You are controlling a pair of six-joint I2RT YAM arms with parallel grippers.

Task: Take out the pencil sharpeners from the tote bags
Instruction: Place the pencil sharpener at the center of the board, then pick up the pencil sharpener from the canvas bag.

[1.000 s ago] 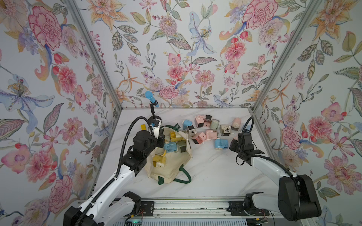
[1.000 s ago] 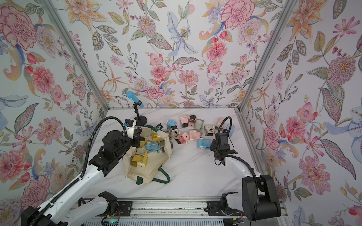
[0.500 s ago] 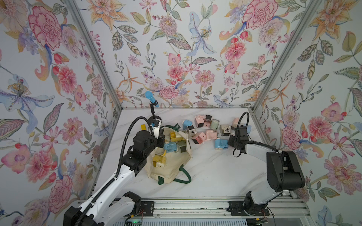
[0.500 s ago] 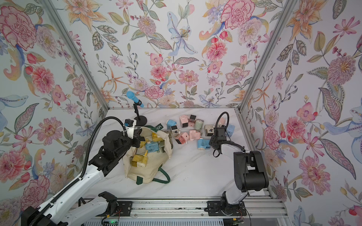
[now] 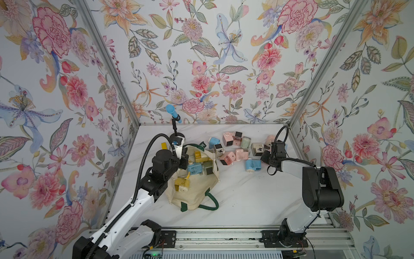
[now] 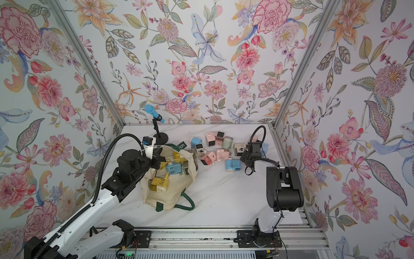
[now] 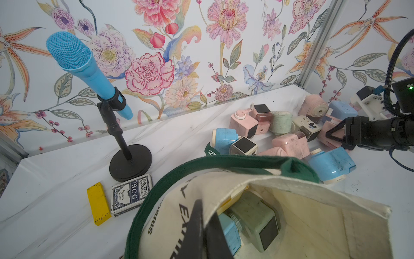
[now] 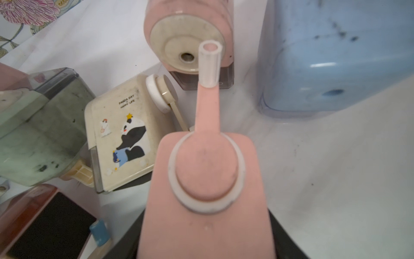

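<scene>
Step in hand: you are at the drop-off end of one transfer, with a pink sharpener (image 8: 206, 179) at the pile of removed sharpeners (image 5: 242, 153).
Right end effector (image 7: 335, 135): the pink sharpener sits between its jaws, crank side toward the wrist camera. You cannot tell whether the jaws press it or stand free of it.
Left end effector (image 7: 202, 222): clenched on the cream rim of the tote bag (image 5: 192, 197), propping the mouth open.
Removed sharpeners: pink, blue, cream and green, clustered at the back right of the worktop (image 5: 246, 201), apart from the bag.
In the bag: a yellow sharpener (image 5: 182, 183), a blue sharpener (image 5: 194, 168) and others show in the mouth.
Progress (judgement): more lie out than show inside, but the bag is not empty.
Next move (judgement): see the pink one resting free, lift clear of the pile, then reach into the mouth for the topmost sharpener. Hold the rim so the opening does not collapse.
</scene>
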